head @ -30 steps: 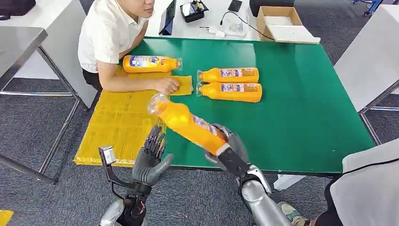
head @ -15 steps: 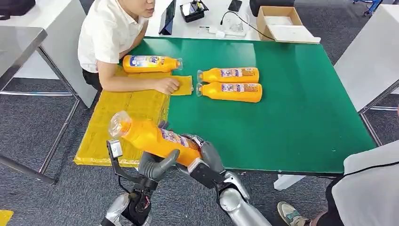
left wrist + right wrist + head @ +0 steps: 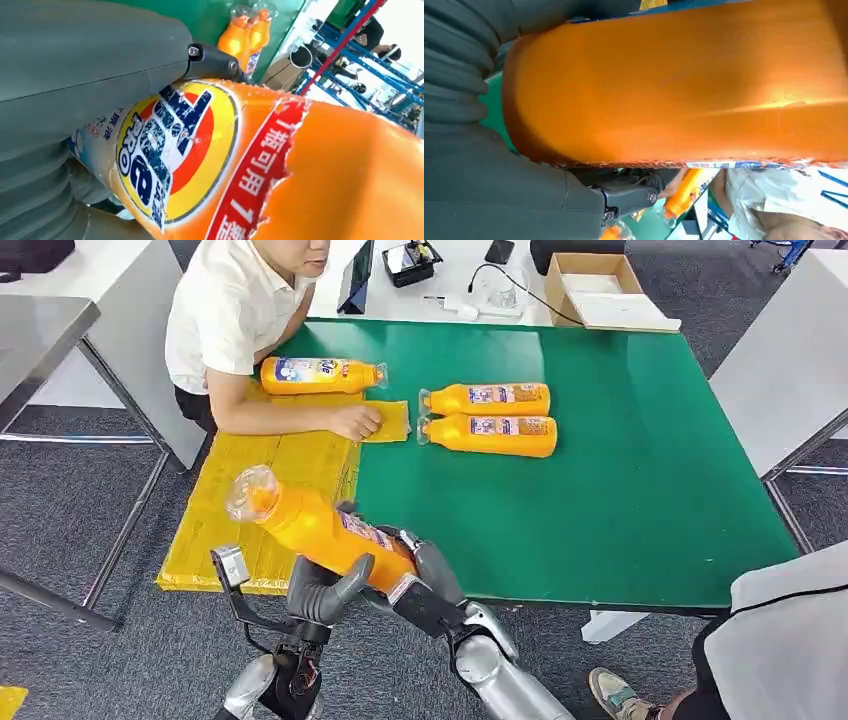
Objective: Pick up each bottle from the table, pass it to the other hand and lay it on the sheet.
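A green table (image 3: 620, 490) stands on grey carpet, with a white desk beyond its far edge carrying a cardboard box (image 3: 595, 285). Over the table's left edge lies a yellow sheet (image 3: 255, 495), reaching from the near left corner towards the far one. A person in a white shirt (image 3: 225, 315) sits at the far left corner, forearm laid across the sheet. One orange bottle (image 3: 320, 375) rests on its side at the sheet's far end.

At the near left corner the left hand (image 3: 325, 590) has its thumb and fingers wrapped around the held bottle (image 3: 320, 530) from below. This bottle is orange plastic with a clear cap pointing away over the sheet, tilted upward, and a label with blue letters on a yellow and red disc beside a red strip of white characters, torn at its edge. Just to the right, the right hand (image 3: 430, 585) clasps the bottle's base end, so both hands hold it above the table's near edge.

Towards the middle of the table, two more orange bottles (image 3: 490, 418) lie on their sides, parallel and touching, caps towards the sheet.
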### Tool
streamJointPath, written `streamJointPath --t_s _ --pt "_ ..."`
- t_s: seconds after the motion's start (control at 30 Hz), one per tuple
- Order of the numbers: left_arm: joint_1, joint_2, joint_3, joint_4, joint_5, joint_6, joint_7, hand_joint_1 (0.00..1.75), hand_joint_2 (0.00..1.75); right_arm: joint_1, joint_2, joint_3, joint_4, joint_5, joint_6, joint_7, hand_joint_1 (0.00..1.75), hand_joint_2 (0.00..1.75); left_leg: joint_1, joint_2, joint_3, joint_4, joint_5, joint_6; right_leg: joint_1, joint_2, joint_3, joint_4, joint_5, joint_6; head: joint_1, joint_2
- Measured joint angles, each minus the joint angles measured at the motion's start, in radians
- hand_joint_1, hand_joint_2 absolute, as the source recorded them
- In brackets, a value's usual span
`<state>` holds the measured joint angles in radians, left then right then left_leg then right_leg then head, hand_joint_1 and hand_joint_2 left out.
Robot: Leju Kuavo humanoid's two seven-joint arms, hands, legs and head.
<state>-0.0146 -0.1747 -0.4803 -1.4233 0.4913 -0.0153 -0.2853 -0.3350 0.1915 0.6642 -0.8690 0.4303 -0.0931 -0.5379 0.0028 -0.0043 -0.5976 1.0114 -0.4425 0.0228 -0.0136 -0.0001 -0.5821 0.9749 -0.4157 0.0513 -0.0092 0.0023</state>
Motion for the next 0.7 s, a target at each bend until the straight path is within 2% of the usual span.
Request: streamJointPath --t_s 0.27,0.3,0.47,0.6,0.7 --pt "0.005 0.0 0.019 0.0 0.065 -0.034 0.015 1.75 1.75 -0.008 0.0 0.024 0.035 0.008 0.005 0.006 0.0 1.75 0.0 0.0 0.0 0.0 0.0 0.0 0.0 0.0 -0.001 0.0 0.0 0.0 0.0 0.0" --pt "0.006 0.0 0.021 0.0 0.067 -0.036 0.017 1.75 1.75 -0.008 0.0 0.026 0.037 0.008 0.005 0.006 0.0 0.0 0.0 0.0 0.0 0.0 0.0 0.0 0.0 0.0 -0.001 0.0 0.0 0.0 0.0 0.0" --pt "0.008 0.0 0.032 0.0 0.053 -0.034 0.012 1.75 1.75 -0.002 0.0 0.03 0.039 0.03 -0.041 0.008 0.0 0.0 0.0 0.0 0.0 0.0 0.0 0.0 0.0 0.0 -0.001 0.0 0.0 0.0 0.0 0.0" --pt "-0.015 0.008 0.045 0.001 -0.125 0.087 -0.011 1.75 1.75 0.051 -0.001 0.033 0.002 0.054 -0.085 -0.004 0.0 0.0 0.0 0.0 -0.001 0.0 0.0 0.0 0.0 0.0 -0.001 0.0 0.0 0.0 0.0 0.0" --pt "-0.033 0.017 0.067 0.006 -0.171 0.11 -0.015 1.75 1.75 0.078 -0.004 0.038 -0.038 0.063 -0.093 -0.003 0.0 0.0 0.0 0.0 -0.001 0.0 0.0 0.0 0.0 0.0 -0.001 0.0 0.0 0.0 0.0 0.0"
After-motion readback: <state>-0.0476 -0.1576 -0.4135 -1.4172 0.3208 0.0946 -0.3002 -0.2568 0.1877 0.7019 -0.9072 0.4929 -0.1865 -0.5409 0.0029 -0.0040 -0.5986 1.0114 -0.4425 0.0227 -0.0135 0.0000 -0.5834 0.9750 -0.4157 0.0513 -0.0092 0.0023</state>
